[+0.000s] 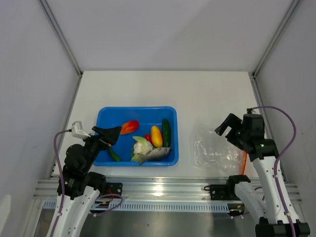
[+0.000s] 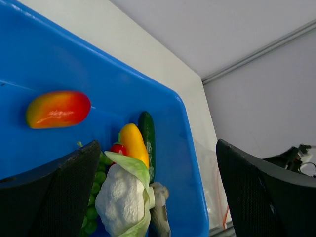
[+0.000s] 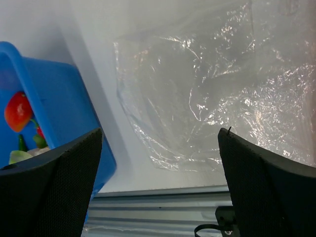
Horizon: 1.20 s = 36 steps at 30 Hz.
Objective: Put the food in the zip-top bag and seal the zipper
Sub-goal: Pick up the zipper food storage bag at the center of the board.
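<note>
Blue plastic tray (image 1: 138,109) sits left of centre in the top view, holding the tomato (image 1: 129,127), mango (image 1: 156,136), cucumber (image 1: 166,132), cauliflower (image 1: 142,147) and fish (image 1: 154,155). The left gripper (image 1: 106,134) hangs over the tray's left part, jaws apart and empty, with the mango just to its right. The zip-top bag (image 1: 217,150) lies flat at centre-right, its zipper (image 1: 244,160) along the right edge. The right gripper (image 1: 224,126) hovers over the bag's upper edge, jaws wide and empty.

In the left wrist view, the cauliflower lies low between the dark fingers (image 2: 54,197), with grapes (image 2: 94,197) beside the left one and a chili (image 2: 117,148) above.

In the right wrist view, the crinkled bag fills the upper right, beyond the parted fingers (image 3: 271,187); the tray's corner is at left.
</note>
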### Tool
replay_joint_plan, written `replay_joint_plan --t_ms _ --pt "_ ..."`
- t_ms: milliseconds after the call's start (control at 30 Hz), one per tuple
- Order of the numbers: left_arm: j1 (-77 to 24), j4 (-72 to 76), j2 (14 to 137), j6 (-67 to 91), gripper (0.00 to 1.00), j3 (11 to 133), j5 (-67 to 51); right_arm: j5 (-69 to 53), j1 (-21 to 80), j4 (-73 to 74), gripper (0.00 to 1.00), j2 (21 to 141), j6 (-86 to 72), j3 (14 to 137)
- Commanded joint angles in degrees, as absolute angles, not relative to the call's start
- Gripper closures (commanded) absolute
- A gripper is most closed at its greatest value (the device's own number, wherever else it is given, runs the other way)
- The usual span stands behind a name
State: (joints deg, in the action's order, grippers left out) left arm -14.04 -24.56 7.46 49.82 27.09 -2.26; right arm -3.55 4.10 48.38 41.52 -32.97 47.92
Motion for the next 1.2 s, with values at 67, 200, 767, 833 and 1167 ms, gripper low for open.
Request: replay_joint_plan --t_ms 67,200,767,833,1167 --pt "-13.5 -26.4 14.0 49.0 0.01 32.0 -6.1 -1.6 5.6 48.9 0.01 45.3 -31.8 49.4" --pt "-13.5 -28.6 21.4 46.2 0.01 35.0 -8.3 0.2 12.9 46.6 0.01 47.8 -32.4 50.4" --pt "-13.5 -33.6 22.3 43.1 0.01 35.5 -2.7 26.9 41.1 54.1 0.01 73.3 -45.0 57.8" --pt "-13.5 -33.4 23.0 43.2 0.01 35.3 -3.2 27.2 41.2 53.2 0.01 74.1 -45.7 56.9" --pt "-13.5 -34.7 25.9 45.4 0.0 35.9 -4.5 25.5 41.0 46.1 0.01 80.6 -45.6 54.7"
